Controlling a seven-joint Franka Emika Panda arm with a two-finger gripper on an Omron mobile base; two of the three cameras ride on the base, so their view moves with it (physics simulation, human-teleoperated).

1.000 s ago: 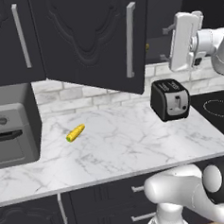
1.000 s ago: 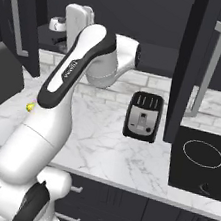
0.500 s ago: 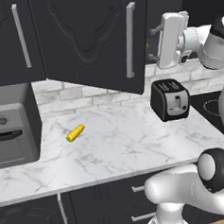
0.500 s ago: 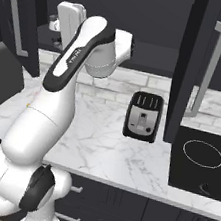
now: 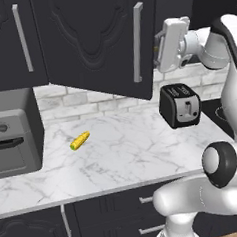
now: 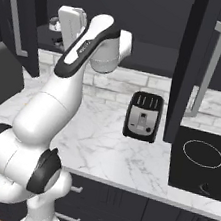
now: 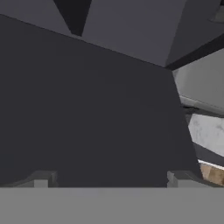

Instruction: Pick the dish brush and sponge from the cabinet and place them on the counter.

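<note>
Marble counter (image 5: 123, 155) carries a toaster (image 5: 179, 105) and corn cob (image 5: 79, 141). Over the last second the gripper (image 5: 158, 50), jaws spread wide and empty, has swung left toward the open cabinet (image 5: 95, 42), probably an approach. Cabinet interior looks dark; brush and sponge cannot be made out.

A kitchen: marble counter (image 5: 123, 155), toaster (image 5: 179, 105), dark wall cabinet (image 5: 95, 42), cooktop (image 6: 202, 160).
</note>
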